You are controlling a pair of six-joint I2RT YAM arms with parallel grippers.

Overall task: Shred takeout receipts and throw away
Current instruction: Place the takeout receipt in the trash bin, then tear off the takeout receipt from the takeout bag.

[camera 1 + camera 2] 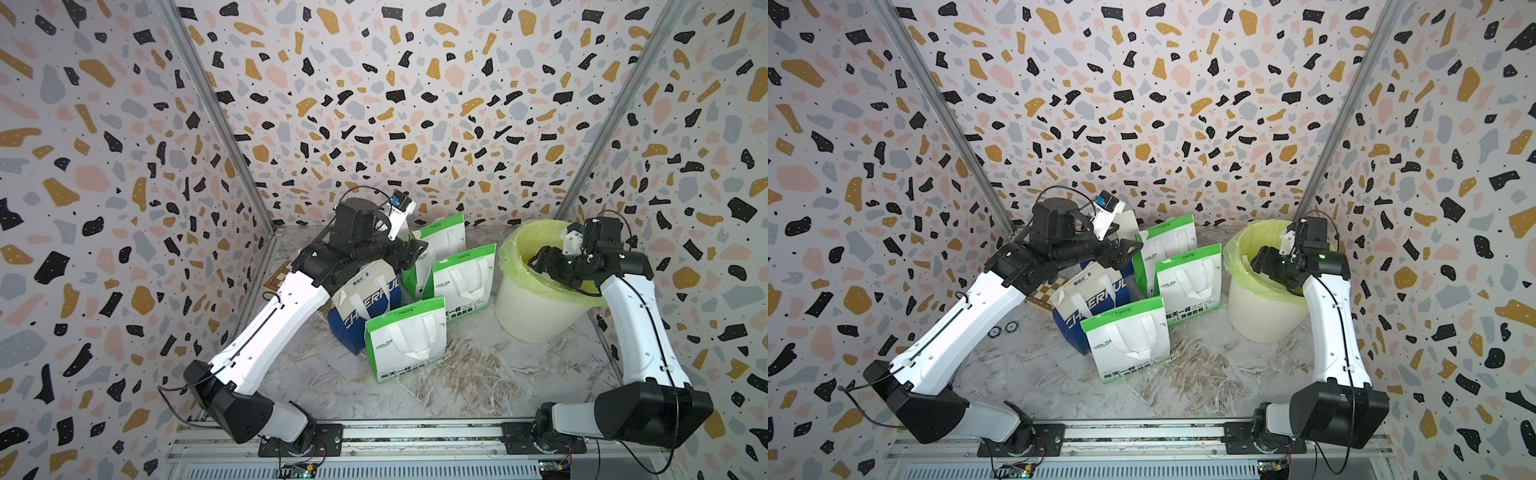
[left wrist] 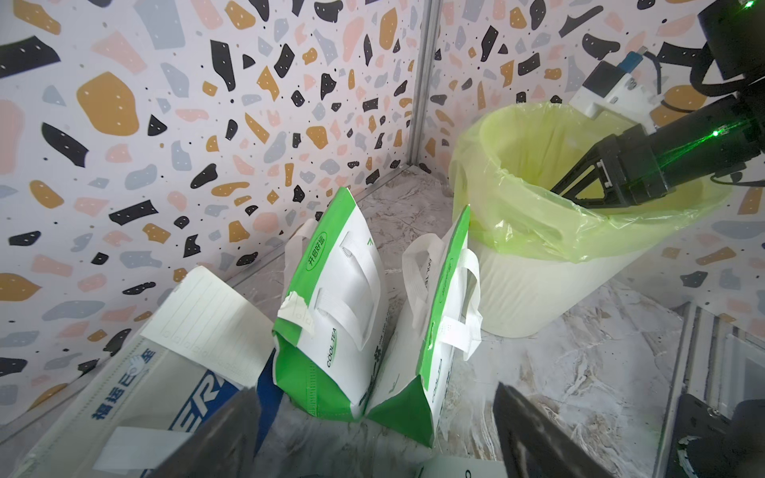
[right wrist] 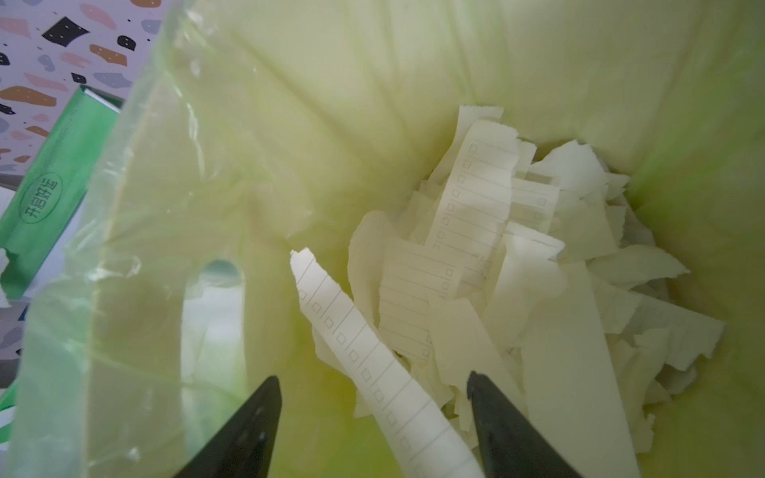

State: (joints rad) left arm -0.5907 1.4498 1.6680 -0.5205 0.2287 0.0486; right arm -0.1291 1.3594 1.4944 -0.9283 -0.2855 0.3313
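Inside the lined white bin [image 1: 524, 309], my right gripper [image 3: 372, 397] stands open. A long ruled strip of receipt [image 3: 364, 364] lies loose between its jaws, over a heap of torn receipt pieces [image 3: 496, 269] at the bottom. My left gripper [image 2: 372, 447] is open with nothing in it. It hovers over the bags [image 1: 415, 254], next to the rearmost green-and-white bag [image 2: 347, 314]. One whole cream receipt [image 2: 207, 323] is stuck on a blue-and-white bag [image 2: 124, 397] beside the left finger. A torn scrap [image 2: 296, 310] clings to the green bag's edge.
Three green-and-white bags [image 1: 405, 340] [image 1: 461, 278] [image 1: 440, 237] and two blue-and-white bags [image 1: 357, 309] crowd the table's middle. The bin [image 1: 1258, 316] stands at the right rear. A checkered card [image 1: 1050, 291] and two small discs [image 1: 1003, 329] lie at the left. Patterned walls close three sides.
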